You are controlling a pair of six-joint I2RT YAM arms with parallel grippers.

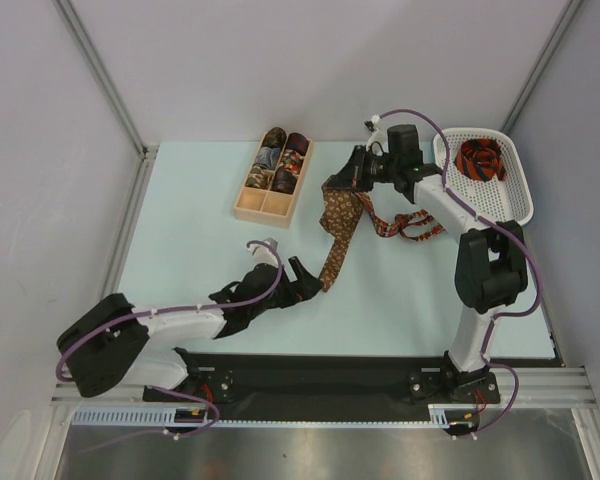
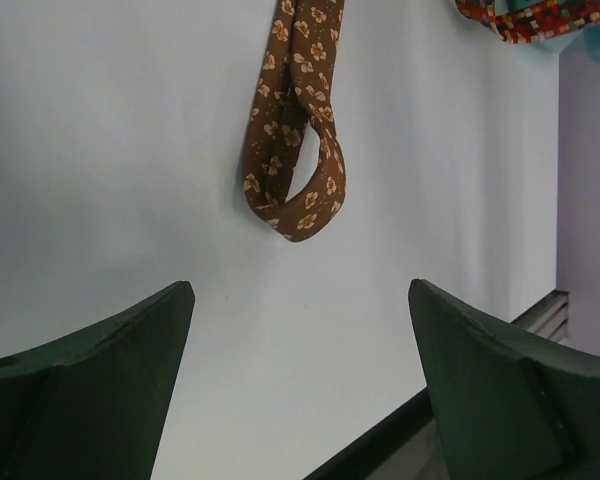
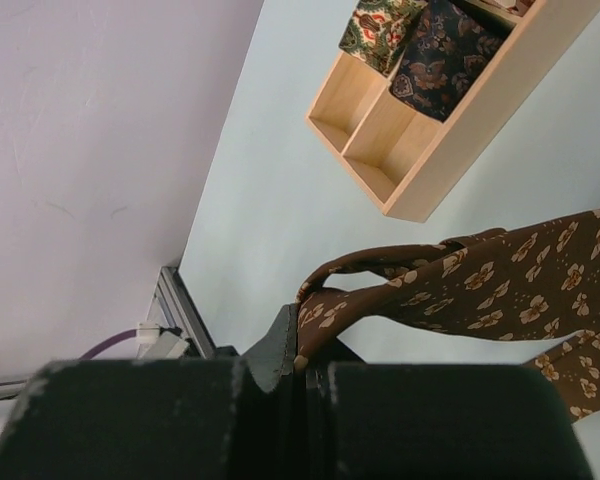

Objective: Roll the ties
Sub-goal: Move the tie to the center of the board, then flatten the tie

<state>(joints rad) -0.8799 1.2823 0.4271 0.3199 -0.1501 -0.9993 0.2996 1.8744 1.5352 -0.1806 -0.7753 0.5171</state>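
Tie in brown with gold flowers (image 1: pixel 338 235) runs across the middle of the table (image 1: pixel 200 230): far end pinched in your right gripper (image 1: pixel 342 182), fingers clenched on the fabric, near end doubled into a small loop on the surface. Your left gripper (image 1: pixel 288 280) sits just left of that loop, fingers spread wide, holding nothing. You look to be at the start of this roll. Next, ease the left fingers around the loop, close, and wind it while the right holds the length taut. A red plaid tie (image 1: pixel 412 228) lies just right, unrolled.
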